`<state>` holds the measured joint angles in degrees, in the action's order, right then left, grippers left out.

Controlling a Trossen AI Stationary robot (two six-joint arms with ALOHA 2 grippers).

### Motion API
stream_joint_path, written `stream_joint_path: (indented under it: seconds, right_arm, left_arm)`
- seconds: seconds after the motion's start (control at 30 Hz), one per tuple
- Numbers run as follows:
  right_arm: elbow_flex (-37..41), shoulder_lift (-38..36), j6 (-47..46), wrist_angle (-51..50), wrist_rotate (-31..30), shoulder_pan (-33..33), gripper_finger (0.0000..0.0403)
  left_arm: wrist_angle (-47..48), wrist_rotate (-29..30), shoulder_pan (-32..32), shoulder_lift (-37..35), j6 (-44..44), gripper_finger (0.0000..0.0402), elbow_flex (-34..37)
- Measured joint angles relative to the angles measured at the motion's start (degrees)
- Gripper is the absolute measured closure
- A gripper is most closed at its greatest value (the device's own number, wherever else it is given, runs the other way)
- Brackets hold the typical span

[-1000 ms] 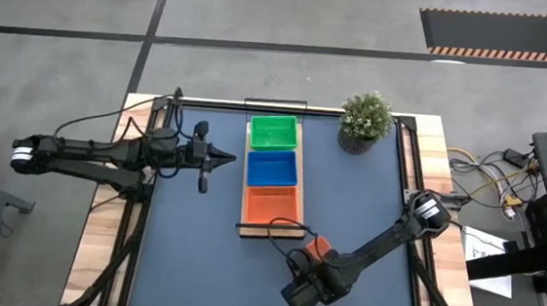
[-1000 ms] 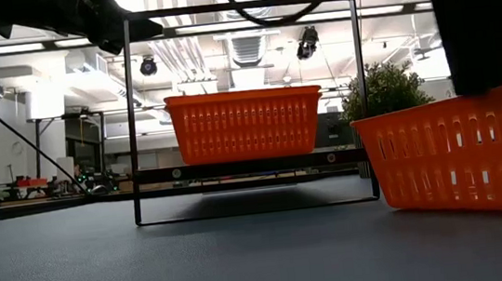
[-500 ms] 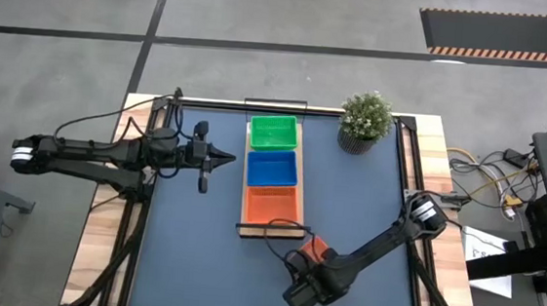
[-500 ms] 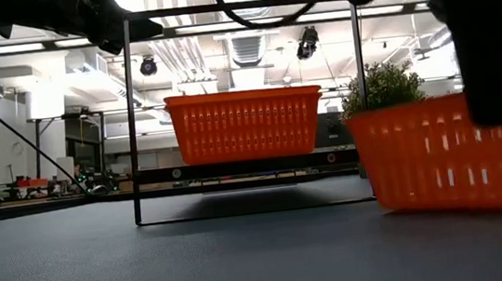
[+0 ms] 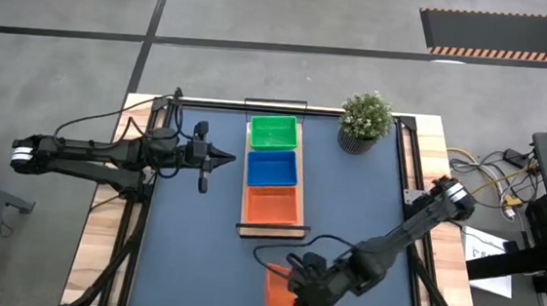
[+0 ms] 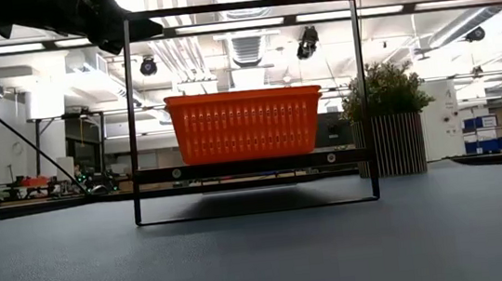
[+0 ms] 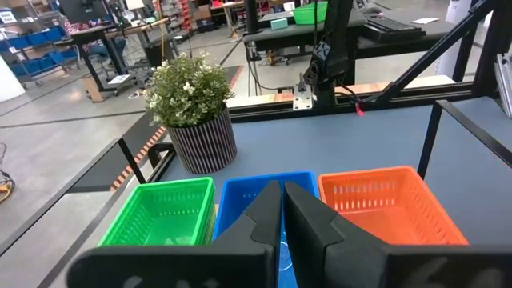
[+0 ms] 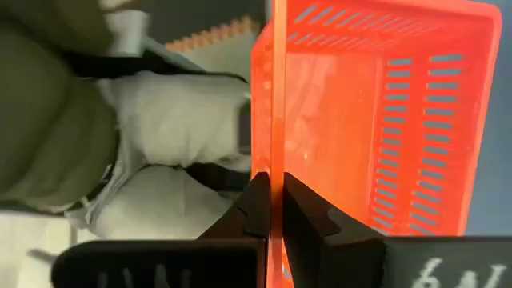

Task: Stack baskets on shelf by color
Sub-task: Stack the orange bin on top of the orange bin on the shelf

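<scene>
The right gripper (image 5: 292, 289) sits at the table's six o'clock edge, its fingers (image 8: 258, 200) pinched on a red-orange basket's (image 5: 276, 290) wall. The left gripper (image 5: 222, 155), closed and empty, waits at nine o'clock, pointing toward three.

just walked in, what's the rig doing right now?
The right gripper has its jaws shut on the rim of a red-orange perforated plastic basket, held near the table's front edge. On the light-wood shelf sit a green basket, a blue basket and another red-orange basket. The left gripper waits beside the shelf, jaws shut.
</scene>
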<state>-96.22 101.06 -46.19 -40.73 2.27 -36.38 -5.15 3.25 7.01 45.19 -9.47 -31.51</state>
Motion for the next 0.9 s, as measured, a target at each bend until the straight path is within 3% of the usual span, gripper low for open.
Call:
stream_joint_path:
  seconds: [0.33,0.53,0.63,0.9]
  right_arm:
    - [0.0,-10.4,28.6,7.0,-5.6,0.8,0.0392]
    - [0.0,-14.7,42.9,7.9,-19.6,3.5,0.0392]
    - [0.0,-15.3,45.8,6.7,-25.9,6.2,0.0392]
    - [0.0,-14.0,43.6,-1.7,-26.3,16.6,0.0392]
  left_arm:
    - [-0.5,0.0,0.0,0.0,-0.3,0.0402,0.0]
    - [-0.3,0.0,-0.1,-0.4,-1.2,0.0402,-0.1]
    - [-0.3,0.0,-0.1,-1.1,-1.4,0.0402,-0.2]
    - [2.4,1.4,0.0,-3.8,-1.4,0.0402,0.0]
